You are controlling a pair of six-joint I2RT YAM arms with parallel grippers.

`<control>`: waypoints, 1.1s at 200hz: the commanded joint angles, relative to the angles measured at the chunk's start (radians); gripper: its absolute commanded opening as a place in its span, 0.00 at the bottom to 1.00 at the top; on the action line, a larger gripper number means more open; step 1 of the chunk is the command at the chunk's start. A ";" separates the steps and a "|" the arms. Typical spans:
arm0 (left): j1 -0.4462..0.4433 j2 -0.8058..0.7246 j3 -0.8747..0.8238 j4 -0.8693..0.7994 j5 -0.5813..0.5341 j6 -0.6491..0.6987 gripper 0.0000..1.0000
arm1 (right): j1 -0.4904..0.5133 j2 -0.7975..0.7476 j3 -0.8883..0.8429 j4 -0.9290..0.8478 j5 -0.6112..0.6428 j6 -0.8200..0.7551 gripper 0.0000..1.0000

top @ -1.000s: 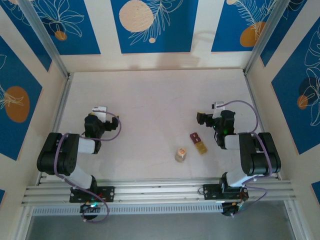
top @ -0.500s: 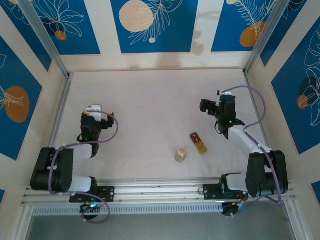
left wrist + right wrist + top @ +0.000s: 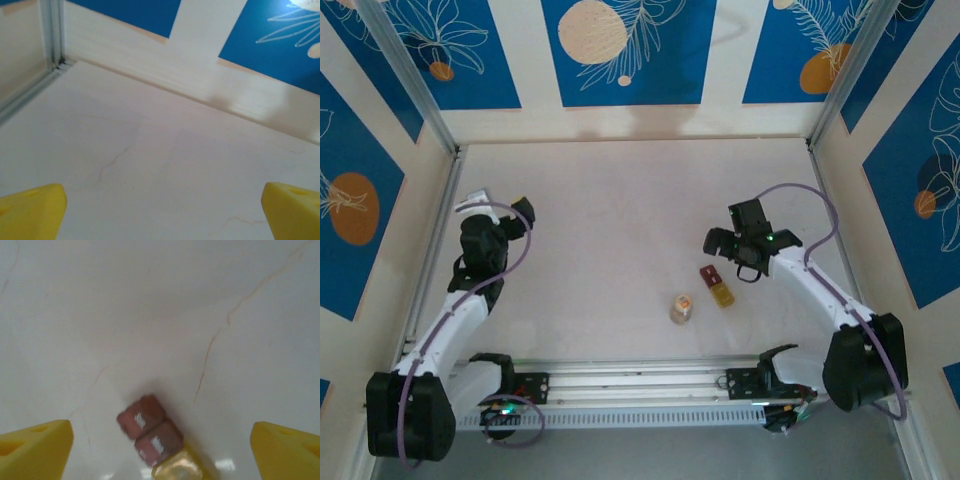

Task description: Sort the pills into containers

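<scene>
Containers (image 3: 716, 284), a tiny red and tan box, lie on the worktop (image 3: 620, 190) near the right arm. The left tool (image 3: 498, 206) is far off, wide apart and empty. A small vial (image 3: 682, 309) stands just beside the box. The right tool (image 3: 730, 232) hangs near the box, apart and empty. It seems to be reaching, and next it should line up and come down gently.

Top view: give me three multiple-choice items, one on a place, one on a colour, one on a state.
1. The vial stands:
A) left of the box
B) by the far wall
C) inside the box

2. The box is:
A) blue and white
B) dark red and yellow-tan
C) green

3. The right gripper is:
A) shut on the vial
B) shut on the box
C) open

Key: 1 A, the vial stands apart at the box's left. 2 B, its cells show those two colours. 3 C, its jaws stand wide, gripping nothing.
</scene>
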State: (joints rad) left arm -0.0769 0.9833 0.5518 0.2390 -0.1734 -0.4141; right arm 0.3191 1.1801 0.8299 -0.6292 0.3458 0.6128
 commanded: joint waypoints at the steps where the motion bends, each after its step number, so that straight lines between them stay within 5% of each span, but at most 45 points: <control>1: -0.008 -0.010 0.041 -0.093 0.087 -0.063 1.00 | 0.012 -0.047 -0.048 -0.094 -0.039 0.050 0.87; 72: -0.008 0.021 0.046 -0.100 0.179 -0.089 1.00 | 0.059 -0.027 -0.143 -0.055 -0.126 0.086 0.73; 135: -0.008 0.032 0.053 -0.115 0.196 -0.093 1.00 | 0.078 0.067 -0.147 0.011 -0.074 0.082 0.72; 220: -0.009 0.051 0.044 -0.098 0.212 -0.101 1.00 | 0.093 0.199 -0.111 0.073 -0.034 0.031 0.56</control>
State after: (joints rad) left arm -0.0769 1.0237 0.5755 0.1333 0.0189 -0.4999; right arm 0.4000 1.3457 0.6975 -0.5720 0.2878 0.6647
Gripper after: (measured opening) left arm 0.997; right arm 0.581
